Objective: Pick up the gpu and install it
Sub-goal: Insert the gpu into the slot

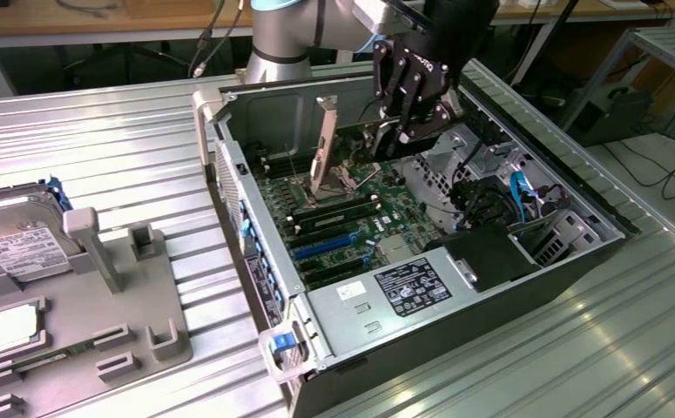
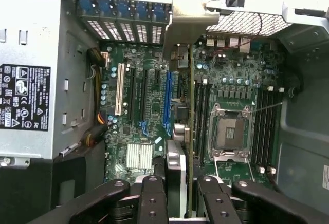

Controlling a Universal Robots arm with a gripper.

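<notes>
The black tool (image 1: 405,144) hangs inside the open silver-grey computer case (image 1: 570,200), which lies on its side across the middle of the ribbed metal table (image 1: 117,139). Its fingers are drawn in narrow, one against each face of the gpu (image 1: 324,131), a thin flat black card with a silvery metal end bracket. In the wrist view the gpu (image 2: 185,21) shows edge-on, running from between the black fingers (image 2: 152,198) to the slotted rear wall of the case, bracket end outermost. It stands over the green motherboard (image 2: 149,131), between the long blue slot (image 2: 167,98) and the black memory slots (image 2: 199,116). I cannot tell whether its lower edge touches the board. The line looks to me a little off the blue slot. If so, a push down could land the card's edge on the board or on the memory slots, with the square metal processor socket (image 2: 229,131) just beyond them. The bracket could also catch on the rear wall and tip the card. With so thin a board pinched at one end, I judge it could twist in the grip and go in crooked. The boxy silver hard drive (image 1: 12,235) sits in its grey holder (image 1: 93,348) by the table's edge at the exterior view's left, well apart from all this.
</notes>
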